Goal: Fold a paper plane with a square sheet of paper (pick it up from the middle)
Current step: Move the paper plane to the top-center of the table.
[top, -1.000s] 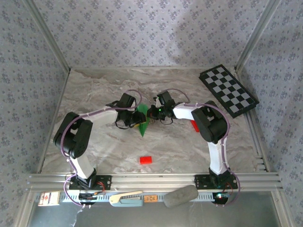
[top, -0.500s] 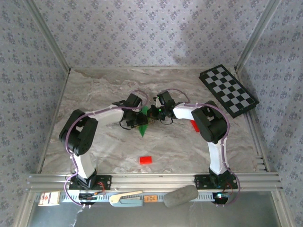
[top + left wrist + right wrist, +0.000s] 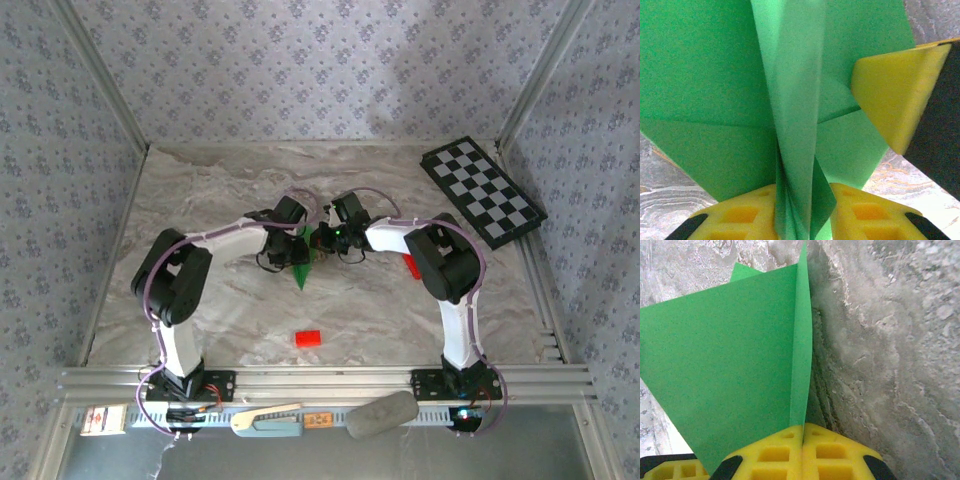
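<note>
The green paper plane [image 3: 303, 268], a slim pointed dart, is held up off the table's middle between my two grippers, tip toward the near edge. My left gripper [image 3: 296, 243] comes at it from the left. In the left wrist view its yellow fingers [image 3: 752, 210] are closing on both sides of the plane's folded centre keel [image 3: 795, 150], with the wings [image 3: 705, 75] spread beyond. My right gripper [image 3: 323, 240] is shut on the plane's edge from the right. Its pads [image 3: 775, 450] meet on the thin crease [image 3: 801, 365]. One right finger [image 3: 895, 95] shows in the left wrist view.
A small red block [image 3: 308, 338] lies on the marble table [image 3: 200, 200] in front of the plane. A red wedge [image 3: 411, 266] sits under the right arm. The checkerboard [image 3: 483, 190] lies at the far right. Patterned walls close in three sides.
My left gripper has turned a little at the plane, and its jaws have narrowed around the centre fold. The right gripper has kept its hold and place.
</note>
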Controlling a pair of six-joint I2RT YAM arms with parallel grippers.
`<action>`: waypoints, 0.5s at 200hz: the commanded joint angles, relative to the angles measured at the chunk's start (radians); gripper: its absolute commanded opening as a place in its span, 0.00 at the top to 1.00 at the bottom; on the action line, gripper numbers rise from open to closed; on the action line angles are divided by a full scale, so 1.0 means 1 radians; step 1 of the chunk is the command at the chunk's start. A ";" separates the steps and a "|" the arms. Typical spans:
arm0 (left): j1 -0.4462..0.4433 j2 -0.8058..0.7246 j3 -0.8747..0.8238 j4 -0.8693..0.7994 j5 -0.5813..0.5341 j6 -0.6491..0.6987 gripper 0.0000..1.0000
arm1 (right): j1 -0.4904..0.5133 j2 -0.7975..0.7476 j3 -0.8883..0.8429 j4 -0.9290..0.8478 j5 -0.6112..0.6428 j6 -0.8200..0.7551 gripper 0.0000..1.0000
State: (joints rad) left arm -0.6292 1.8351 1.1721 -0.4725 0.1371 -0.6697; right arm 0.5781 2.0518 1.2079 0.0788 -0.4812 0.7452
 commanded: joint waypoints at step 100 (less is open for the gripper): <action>-0.016 0.012 0.051 -0.071 -0.088 0.036 0.77 | 0.000 -0.018 0.028 -0.045 -0.008 -0.001 0.90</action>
State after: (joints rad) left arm -0.6380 1.8534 1.1950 -0.5053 0.0811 -0.6521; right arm 0.5781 2.0518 1.2098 0.0727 -0.4866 0.7479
